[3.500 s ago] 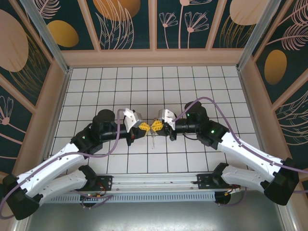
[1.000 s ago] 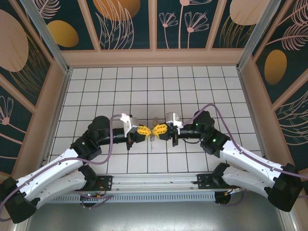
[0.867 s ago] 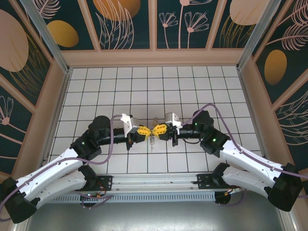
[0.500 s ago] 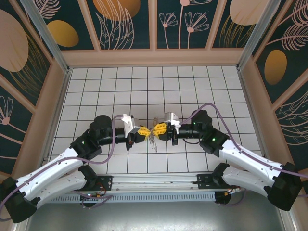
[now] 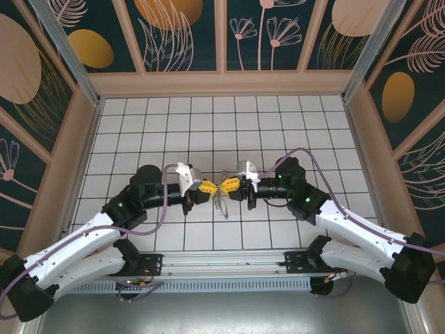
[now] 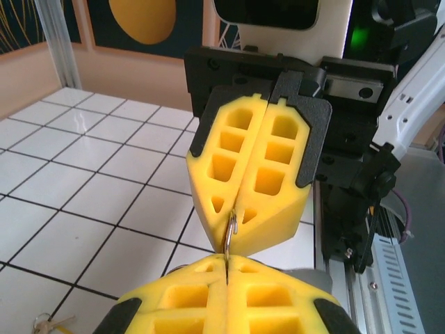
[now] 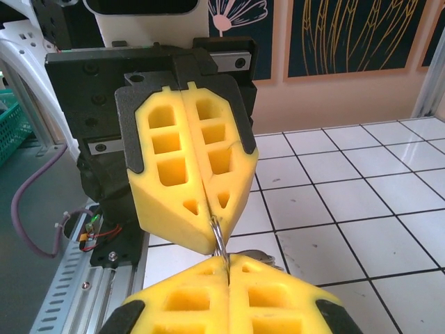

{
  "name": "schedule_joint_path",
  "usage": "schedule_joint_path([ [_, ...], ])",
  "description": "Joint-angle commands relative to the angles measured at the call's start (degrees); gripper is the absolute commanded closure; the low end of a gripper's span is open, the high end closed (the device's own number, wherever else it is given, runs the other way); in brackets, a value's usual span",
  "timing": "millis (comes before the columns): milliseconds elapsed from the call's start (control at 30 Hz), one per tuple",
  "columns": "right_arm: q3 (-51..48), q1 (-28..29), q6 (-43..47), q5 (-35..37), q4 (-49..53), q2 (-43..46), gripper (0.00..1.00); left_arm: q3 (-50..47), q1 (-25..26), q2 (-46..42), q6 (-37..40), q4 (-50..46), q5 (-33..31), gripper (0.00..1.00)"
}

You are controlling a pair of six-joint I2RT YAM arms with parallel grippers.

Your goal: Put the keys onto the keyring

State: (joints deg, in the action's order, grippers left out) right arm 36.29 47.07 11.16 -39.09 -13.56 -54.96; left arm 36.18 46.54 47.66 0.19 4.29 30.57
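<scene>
Since both arms sit nose to nose over the middle of the tiled table point(image 5: 139, 118), here's what I've got: the left gripper point(image 5: 211, 188) and the right gripper point(image 5: 228, 185) are each clamped tight on opposite edges of the keyring point(image 6: 231, 233). It's up in the air between their yellow pads point(image 7: 174, 174). From above, a key point(image 5: 222, 204) shows just under the tips; I can't tell if it's threaded. The spare keys point(image 6: 47, 324) lie on the tiles nearby.

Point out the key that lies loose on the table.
The loose key, flat on the table on the far side of the ring; the hanging key dangles below that ring instead.
</scene>
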Motion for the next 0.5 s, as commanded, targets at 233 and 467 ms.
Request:
schedule_joint_path([
  [233,-2.3,0.2,-6.5,-2.8,-11.8,-1.3,1.0,-4.3,0.7,0.0,-6.9,18.8,6.5,0.95],
  [467,-2.7,0.2,-7.4,-3.9,-12.8,-0.9,1.0,-5.6,0.7,-0.6,-8.5,22.5,8.1,0.89],
])
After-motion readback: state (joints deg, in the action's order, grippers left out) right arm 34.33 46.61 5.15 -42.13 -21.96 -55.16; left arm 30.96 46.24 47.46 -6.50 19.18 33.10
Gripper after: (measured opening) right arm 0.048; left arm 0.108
